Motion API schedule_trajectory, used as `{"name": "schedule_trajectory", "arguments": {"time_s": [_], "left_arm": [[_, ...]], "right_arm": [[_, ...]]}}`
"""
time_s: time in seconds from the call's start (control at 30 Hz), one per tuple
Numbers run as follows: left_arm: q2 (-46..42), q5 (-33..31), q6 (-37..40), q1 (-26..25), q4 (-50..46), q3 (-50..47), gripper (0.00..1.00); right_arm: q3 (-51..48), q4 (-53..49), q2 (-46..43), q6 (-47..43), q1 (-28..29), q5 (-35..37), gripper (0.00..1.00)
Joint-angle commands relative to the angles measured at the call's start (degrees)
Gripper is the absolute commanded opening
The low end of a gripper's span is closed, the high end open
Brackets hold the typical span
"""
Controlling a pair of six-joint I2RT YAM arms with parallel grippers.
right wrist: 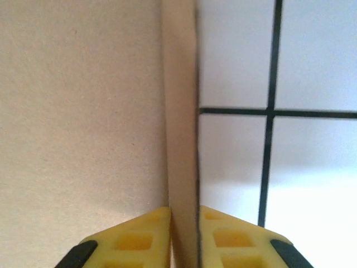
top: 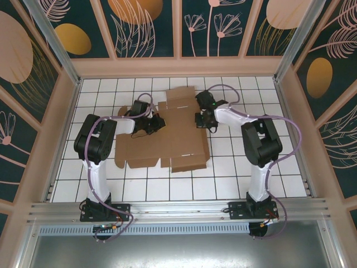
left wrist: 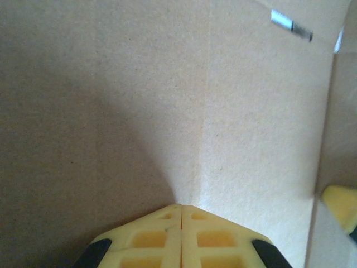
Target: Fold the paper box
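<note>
Around a flap of the paper box (top: 181, 139), our right gripper (right wrist: 184, 211) has its 2 jaws part open. We see our left gripper (left wrist: 181, 207) fully closed, holding nothing, tip against a panel. The box lies flat on the tiled table (top: 223, 180).

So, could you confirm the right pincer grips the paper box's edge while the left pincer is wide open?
No: the left wrist view shows the left pincer shut tight against the paper box. The right pincer doesn't grip its edge.
</note>
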Motion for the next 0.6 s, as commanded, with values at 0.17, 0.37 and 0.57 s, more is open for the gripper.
{"name": "schedule_trajectory", "arguments": {"time_s": [0.17, 0.37, 0.57], "left_arm": [[0.5, 0.0, -1.0, -0.6, -3.6, -2.0, 0.07], [1.1, 0.2, -1.1, -0.7, -3.6, -2.0, 0.06], [0.7, 0.2, -1.4, -0.7, -3.7, -2.1, 0.05]], "right_arm": [[1.1, 1.3, -2.9, -1.3, -0.9, -12.6, 0.19], [-1.6, 8.1, -7.7, 2.9, -3.3, -28.3, 0.23], [-4.0, 12.9, -10.9, 6.8, -5.5, -36.8, 0.19]]}}
